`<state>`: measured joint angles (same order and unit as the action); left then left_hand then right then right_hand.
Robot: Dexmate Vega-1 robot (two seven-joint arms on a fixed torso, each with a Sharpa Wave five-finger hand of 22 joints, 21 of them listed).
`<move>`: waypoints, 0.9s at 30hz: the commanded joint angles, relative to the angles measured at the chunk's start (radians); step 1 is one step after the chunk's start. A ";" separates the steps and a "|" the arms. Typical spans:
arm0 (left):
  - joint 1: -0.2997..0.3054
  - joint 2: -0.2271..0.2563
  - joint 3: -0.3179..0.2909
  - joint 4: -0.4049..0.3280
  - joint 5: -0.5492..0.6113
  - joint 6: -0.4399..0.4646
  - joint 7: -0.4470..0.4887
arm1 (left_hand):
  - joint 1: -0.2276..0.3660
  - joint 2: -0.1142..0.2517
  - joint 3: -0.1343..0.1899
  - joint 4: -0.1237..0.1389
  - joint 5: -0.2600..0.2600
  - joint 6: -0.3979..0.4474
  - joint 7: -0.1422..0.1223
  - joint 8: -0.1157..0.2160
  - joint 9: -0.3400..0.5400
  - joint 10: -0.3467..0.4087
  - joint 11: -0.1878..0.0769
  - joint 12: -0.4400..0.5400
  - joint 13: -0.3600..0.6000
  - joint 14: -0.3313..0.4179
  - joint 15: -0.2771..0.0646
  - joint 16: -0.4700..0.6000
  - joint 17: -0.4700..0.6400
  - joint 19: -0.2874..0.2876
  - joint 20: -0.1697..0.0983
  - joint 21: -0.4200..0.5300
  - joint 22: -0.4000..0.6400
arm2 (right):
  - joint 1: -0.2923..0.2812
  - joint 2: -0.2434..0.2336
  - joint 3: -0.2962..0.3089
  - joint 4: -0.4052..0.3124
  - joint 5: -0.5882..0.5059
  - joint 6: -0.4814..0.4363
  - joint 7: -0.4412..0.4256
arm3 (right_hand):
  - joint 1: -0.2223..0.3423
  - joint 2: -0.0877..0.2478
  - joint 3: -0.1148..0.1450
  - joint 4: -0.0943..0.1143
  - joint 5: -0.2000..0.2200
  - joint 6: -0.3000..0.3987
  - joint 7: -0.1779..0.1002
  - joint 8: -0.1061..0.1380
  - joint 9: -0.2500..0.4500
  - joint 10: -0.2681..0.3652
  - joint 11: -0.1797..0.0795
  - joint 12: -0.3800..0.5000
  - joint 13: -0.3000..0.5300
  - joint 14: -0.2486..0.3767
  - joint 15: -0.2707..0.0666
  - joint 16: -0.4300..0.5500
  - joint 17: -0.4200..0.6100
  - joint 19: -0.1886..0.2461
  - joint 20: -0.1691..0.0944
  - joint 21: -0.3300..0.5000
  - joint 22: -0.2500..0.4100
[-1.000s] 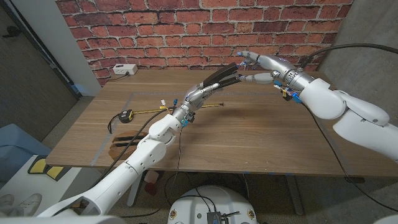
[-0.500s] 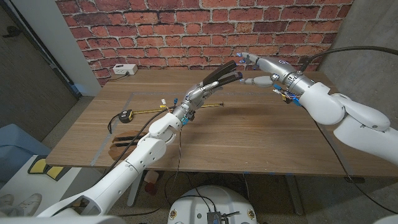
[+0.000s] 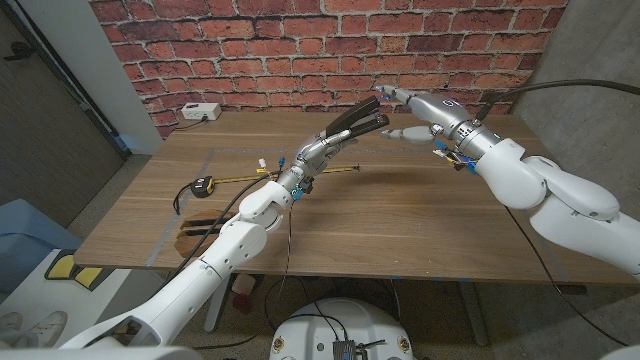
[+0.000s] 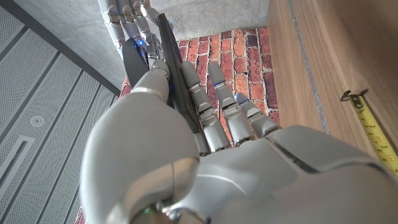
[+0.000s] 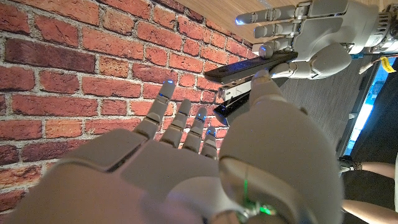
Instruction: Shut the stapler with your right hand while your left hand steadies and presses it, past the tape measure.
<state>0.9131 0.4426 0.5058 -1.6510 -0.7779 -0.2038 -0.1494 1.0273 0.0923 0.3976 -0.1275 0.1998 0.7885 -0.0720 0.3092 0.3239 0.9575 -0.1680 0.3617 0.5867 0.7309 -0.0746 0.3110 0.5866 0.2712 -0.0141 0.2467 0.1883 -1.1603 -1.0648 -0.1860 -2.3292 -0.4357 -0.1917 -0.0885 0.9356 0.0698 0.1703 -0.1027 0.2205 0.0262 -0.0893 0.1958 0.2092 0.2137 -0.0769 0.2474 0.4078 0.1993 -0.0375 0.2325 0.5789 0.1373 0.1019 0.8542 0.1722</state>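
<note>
My left hand (image 3: 316, 150) holds a black stapler (image 3: 358, 122) up in the air above the table's far middle, its two arms gaping apart. My right hand (image 3: 408, 108) is at the stapler's far end, fingers spread above the upper arm and thumb by the lower one. In the left wrist view my left hand (image 4: 186, 149) grips the stapler (image 4: 171, 59), with the right hand (image 4: 124, 14) past it. The right wrist view shows my right hand (image 5: 186, 149), its thumb at the stapler (image 5: 249, 70), and the left hand (image 5: 314, 37). A yellow-and-black tape measure (image 3: 204, 185) lies at the left.
The tape measure's yellow blade (image 3: 330, 171) runs out across the table (image 3: 400, 220) below my left arm. A white box (image 3: 201, 112) sits at the back left by the brick wall. A dark flat object (image 3: 196, 228) lies near the left front edge.
My right hand has moved left, in toward the stapler's open end, fingers now over its upper arm. The left hand keeps the stapler raised in about the same place.
</note>
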 commanded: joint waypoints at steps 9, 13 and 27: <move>0.010 0.010 0.004 -0.024 0.021 0.008 0.029 | 0.102 0.084 0.001 -0.008 -0.006 0.102 -0.003 0.004 0.015 0.045 -0.036 0.005 0.000 0.006 -0.165 0.006 0.010 0.005 0.000 -0.003 0.004 | -0.002 0.022 -0.030 -0.037 -0.128 -0.035 0.004 | -0.013 0.004 0.001 -0.013 -0.006 -0.011 -0.008 0.006 0.000 -0.053 0.003 -0.031 -0.009 -0.049 -0.067 -0.012 -0.011 -0.036 0.020 -0.033 0.001; 0.010 0.011 0.004 -0.024 0.020 0.011 0.029 | 0.104 0.084 0.001 -0.009 -0.007 0.101 -0.003 0.002 0.013 0.046 -0.036 0.005 0.000 0.006 -0.165 0.006 0.012 0.005 0.000 -0.003 0.004 | 0.002 0.024 -0.051 -0.041 -0.185 -0.050 0.002 | -0.012 0.003 0.001 -0.017 -0.007 -0.010 -0.008 0.007 0.000 -0.062 0.001 -0.036 -0.012 -0.067 -0.063 -0.018 -0.015 -0.042 0.019 -0.040 0.001; 0.008 0.009 0.007 -0.019 0.021 0.012 0.029 | 0.107 0.084 0.001 -0.011 -0.009 0.101 0.013 -0.004 0.010 0.052 -0.036 0.005 -0.003 0.004 -0.165 0.004 0.018 0.003 0.001 -0.004 0.005 | 0.021 0.056 -0.104 -0.035 -0.327 -0.054 -0.018 | -0.012 0.003 0.002 -0.024 -0.010 -0.009 -0.008 0.009 0.000 -0.090 0.003 -0.048 -0.020 -0.105 -0.059 -0.028 -0.030 -0.072 0.022 -0.067 0.000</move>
<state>0.9232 0.4544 0.5094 -1.6743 -0.7588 -0.1932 -0.1224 1.0365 0.0831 0.3949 -0.1299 0.1921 0.7935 -0.0764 0.3001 0.3245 0.9640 -0.1639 0.3628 0.5811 0.7308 -0.0745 0.3110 0.6006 0.2712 -0.0141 0.2467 0.1883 -1.1547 -1.0336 -0.2504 -2.3660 -0.6648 -0.2411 -0.0932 0.9265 0.0713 0.1716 -0.1202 0.2136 0.0210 -0.0949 0.2000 0.2094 0.1285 -0.0736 0.2033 0.3894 0.1013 -0.0359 0.2066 0.5512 0.0760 0.1200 0.7933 0.1723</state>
